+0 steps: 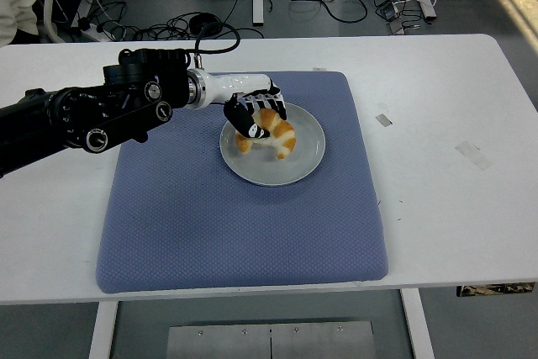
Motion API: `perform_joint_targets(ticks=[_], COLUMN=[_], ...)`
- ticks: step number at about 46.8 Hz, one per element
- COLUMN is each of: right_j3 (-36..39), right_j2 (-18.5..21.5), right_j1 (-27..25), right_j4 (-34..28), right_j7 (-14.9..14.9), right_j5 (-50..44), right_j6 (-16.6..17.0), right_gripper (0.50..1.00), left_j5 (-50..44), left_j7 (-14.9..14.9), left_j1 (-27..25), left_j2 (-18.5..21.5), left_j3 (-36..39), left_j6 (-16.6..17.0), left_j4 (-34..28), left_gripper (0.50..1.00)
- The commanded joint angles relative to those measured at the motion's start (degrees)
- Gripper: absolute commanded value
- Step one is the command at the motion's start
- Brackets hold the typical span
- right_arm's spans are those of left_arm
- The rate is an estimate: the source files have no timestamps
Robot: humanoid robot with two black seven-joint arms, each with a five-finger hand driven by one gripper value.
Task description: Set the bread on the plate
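Left robot hand [256, 117] grips the bread [271, 134] — fingers curled round it — over the plate [303, 166], centre of the blue mat [210, 216].

Single high view from the robot's side, looking forward and down over the white table [437, 124], floor cables beyond
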Motion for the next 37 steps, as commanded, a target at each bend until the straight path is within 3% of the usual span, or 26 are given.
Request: perform_joint_targets(ticks=[1, 37], right_j3=[-0.01, -0.01], right_j2=[0.0, 0.0], right_j1=[0.0, 0.0], right_j4=[0.0, 0.0], right_j7=[0.0, 0.0], right_j5=[0.0, 0.0], right_j6=[0.0, 0.0], right_gripper=[1.0, 1.0], left_j5=[0.01, -0.08], left_j7=[0.0, 0.0], left_j1=[0.24, 1.03], left_j2=[0.08, -0.35], left_j3=[0.05, -0.39], left_j6=[0.0, 0.53], left_j4=[0.08, 1.31], left_gripper=[0.571, 0.571])
